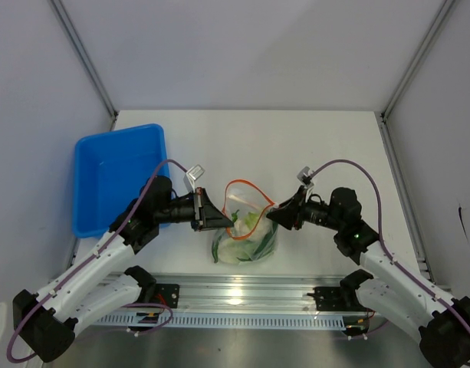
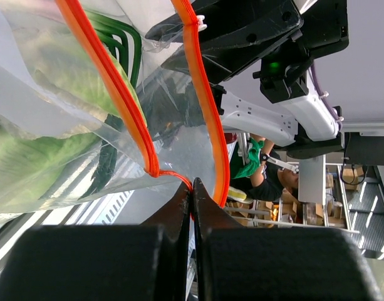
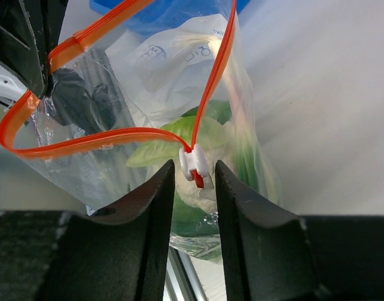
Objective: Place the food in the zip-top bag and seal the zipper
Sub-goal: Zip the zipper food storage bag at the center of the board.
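The zip-top bag (image 1: 246,234) stands on the white worktop (image 1: 319,146) near its front edge, between the two arms and well to the right of the blue bin (image 1: 116,176). Its mouth faces up and gapes wide, so the orange zipper (image 2: 201,94) forms an open loop rather than a sealed line. The food (image 3: 179,141) is inside the bag: green leaves around a pale white piece show through the clear plastic in the right wrist view, and dark green stalks press against the film in the left wrist view. The left end effector (image 2: 192,194) has its fingers pressed together on the left end of the zipper, where the two orange strips meet, and holds that corner up. The right end effector (image 3: 196,172) is at the opposite end of the mouth. Its fingers are apart, one on each side of the small white slider (image 3: 195,163) with its red tab. A thin gap shows on either side of the slider, so no firm pinch is visible there.
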Motion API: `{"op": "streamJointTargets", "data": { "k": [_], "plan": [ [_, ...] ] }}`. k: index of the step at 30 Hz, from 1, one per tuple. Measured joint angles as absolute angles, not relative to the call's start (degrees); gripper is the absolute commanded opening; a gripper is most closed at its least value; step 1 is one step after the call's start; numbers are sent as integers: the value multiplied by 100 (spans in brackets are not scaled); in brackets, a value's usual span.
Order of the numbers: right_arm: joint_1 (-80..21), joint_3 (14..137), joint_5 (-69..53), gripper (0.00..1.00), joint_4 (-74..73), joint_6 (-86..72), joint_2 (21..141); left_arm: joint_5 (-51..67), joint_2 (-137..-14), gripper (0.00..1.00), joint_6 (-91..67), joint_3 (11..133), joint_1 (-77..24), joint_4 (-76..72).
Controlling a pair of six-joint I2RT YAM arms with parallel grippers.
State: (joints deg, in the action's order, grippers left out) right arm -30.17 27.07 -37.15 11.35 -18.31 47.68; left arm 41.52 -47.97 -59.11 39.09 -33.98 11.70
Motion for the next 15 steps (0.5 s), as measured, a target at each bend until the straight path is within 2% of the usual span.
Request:
{"op": "streamJointTargets", "data": {
  "k": [5,8,9,11,15],
  "plan": [
    [-3024,2705,-3621,33,1081,-1791,4705,4204,-4797,1,-5911,3909,-3387,1170],
    [-3028,2705,-3535,17,993,-1721,4713,4224,-4797,1,-5911,3909,-3371,1170],
    [-3028,2705,-3514,5,967,-1695,4722,4224,-4797,1,-5911,3909,-3367,1170],
    [-3028,2707,-3470,0,919,-1660,4740,4226,-4797,0,-5911,3909,-3361,1170],
    [-3033,2714,-3371,0,801,-1616,4786,4226,-4797,0,-5909,3909,-3356,1170]
  ]
}}
